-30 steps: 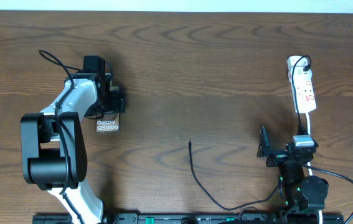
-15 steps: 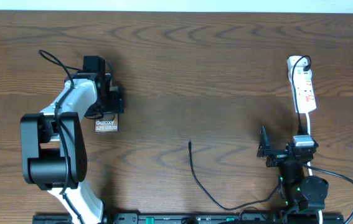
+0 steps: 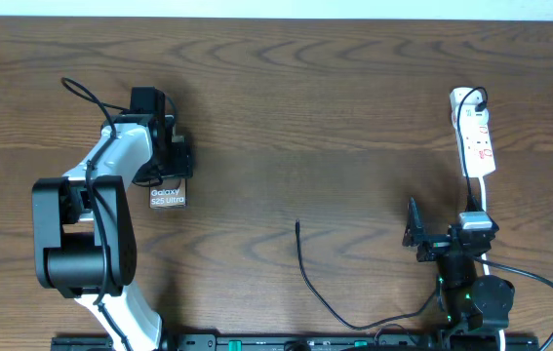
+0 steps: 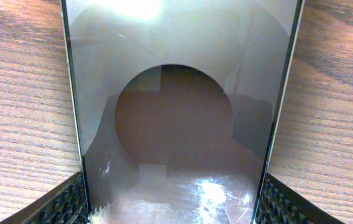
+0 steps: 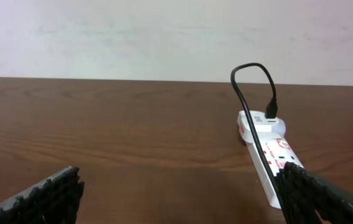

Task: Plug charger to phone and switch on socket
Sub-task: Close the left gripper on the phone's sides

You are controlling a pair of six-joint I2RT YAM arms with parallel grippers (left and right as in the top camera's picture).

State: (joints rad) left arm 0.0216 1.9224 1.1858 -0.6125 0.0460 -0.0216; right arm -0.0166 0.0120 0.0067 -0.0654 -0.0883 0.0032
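A dark brown wooden table (image 3: pixel 335 88) is seen from above, with wavy grain across it. The white and black left arm (image 3: pixel 91 224) is stretched over the table's left side. The smaller black right arm (image 3: pixel 466 283) is folded at the lower right.

The socket (image 3: pixel 474 136) is laid at the far right, lengthways. It is shown as a narrow white strip with small red marks on its face. A black lead is plugged into its far end and is looped upward, as seen in the right wrist view. A white cord is run from its near end toward the right arm.

The phone (image 3: pixel 168 195) is placed on the left side, partly hidden under the left gripper (image 3: pixel 174 158). It is a dark, glossy slab with thin bright edges. A brownish round patch is shown on its reflective face in the left wrist view. White "Galaxy" lettering is printed at its exposed end. The ribbed fingers (image 4: pixel 70 202) are set against both long edges, so the phone is clamped between them.

The right gripper (image 5: pixel 179 177) is spread wide, and nothing is held in it.

The charger (image 3: pixel 307 278) is laid loose near the table's middle. It is a thin black cable curved up from the near edge. Its small plug tip (image 3: pixel 296 225) is left well apart from phone and socket.
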